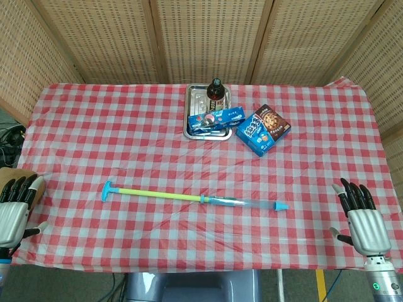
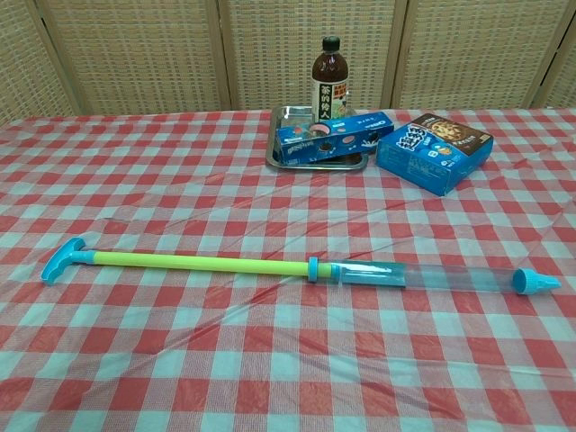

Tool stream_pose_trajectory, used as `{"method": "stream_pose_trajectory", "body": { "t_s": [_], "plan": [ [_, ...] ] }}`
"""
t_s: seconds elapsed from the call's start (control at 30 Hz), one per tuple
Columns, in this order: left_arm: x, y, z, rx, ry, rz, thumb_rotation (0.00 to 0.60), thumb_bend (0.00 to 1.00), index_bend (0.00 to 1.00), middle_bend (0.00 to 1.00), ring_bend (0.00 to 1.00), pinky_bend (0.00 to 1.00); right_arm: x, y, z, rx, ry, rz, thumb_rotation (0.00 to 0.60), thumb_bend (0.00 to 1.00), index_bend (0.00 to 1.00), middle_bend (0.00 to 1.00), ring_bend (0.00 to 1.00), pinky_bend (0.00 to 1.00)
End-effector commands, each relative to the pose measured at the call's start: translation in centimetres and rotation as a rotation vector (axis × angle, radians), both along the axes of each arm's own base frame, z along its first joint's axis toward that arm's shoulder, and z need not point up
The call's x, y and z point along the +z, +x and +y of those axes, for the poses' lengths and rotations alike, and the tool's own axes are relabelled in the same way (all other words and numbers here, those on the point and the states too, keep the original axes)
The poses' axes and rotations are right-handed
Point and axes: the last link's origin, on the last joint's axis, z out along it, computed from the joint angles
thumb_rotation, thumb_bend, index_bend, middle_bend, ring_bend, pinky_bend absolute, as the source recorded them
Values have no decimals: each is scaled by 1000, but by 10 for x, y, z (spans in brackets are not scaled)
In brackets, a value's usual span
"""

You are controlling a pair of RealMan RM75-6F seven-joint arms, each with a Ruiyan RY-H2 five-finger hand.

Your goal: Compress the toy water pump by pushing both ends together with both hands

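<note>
The toy water pump lies across the checked tablecloth, fully drawn out. Its blue T-handle is at the left, a yellow-green rod runs to a clear barrel, and a blue nozzle ends it at the right. My left hand hovers at the table's left front corner, fingers apart, holding nothing, well left of the handle. My right hand is at the right front edge, fingers apart and empty, well right of the nozzle. The chest view shows neither hand.
At the back middle, a metal tray holds a dark bottle and a blue biscuit box. A blue cookie box lies right of the tray. Woven screens wall the back and sides.
</note>
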Motion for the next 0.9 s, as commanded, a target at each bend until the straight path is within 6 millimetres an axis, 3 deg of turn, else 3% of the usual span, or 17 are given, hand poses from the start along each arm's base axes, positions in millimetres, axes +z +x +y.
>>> {"method": "stream_pose_trajectory", "body": {
  "t_s": [0.03,0.9],
  "plan": [
    [0,1,0,-2,-1,2,600,90,0,0,0,0,0,0,1,1,2,3,600,77,0,0,0,0],
    [-4,4,1,-3,-20,-3,600,95,0,0,0,0,-8,4,2,8,9,23,600,76,0,0,0,0]
  ]
}}
